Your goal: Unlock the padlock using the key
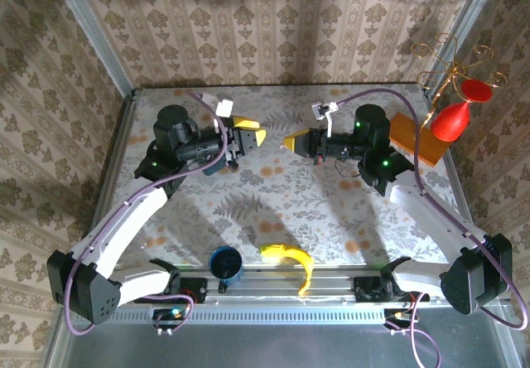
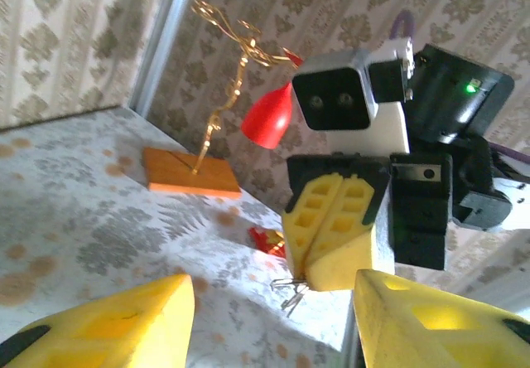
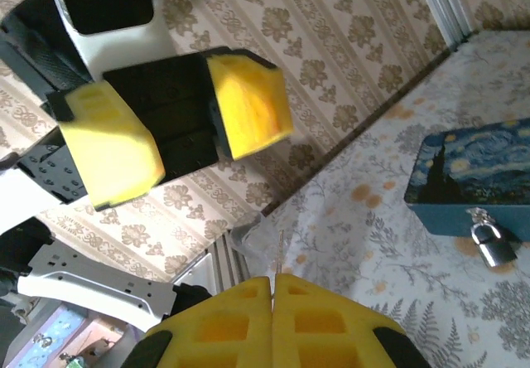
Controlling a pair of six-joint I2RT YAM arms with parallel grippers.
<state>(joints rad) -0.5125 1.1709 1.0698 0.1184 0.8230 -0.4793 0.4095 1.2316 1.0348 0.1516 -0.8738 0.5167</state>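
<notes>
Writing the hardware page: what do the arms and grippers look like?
Left arm and right arm: white link shells, black joints, a purple cable along each. Left gripper and right gripper: black bodies, chunky yellow wedge fingers with waffle-like pockets. White camera block at the wrist; green light on the right arm.

Floral table [image 1: 248,194] — on it a banana [image 1: 290,258], orange-based stand [image 1: 414,138], blue tin [image 3: 464,177] with padlock [image 3: 490,244].

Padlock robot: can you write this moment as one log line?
left jaws open, empty | right jaws shut on key ring | padlock hanging on blue tin, untouched
</notes>
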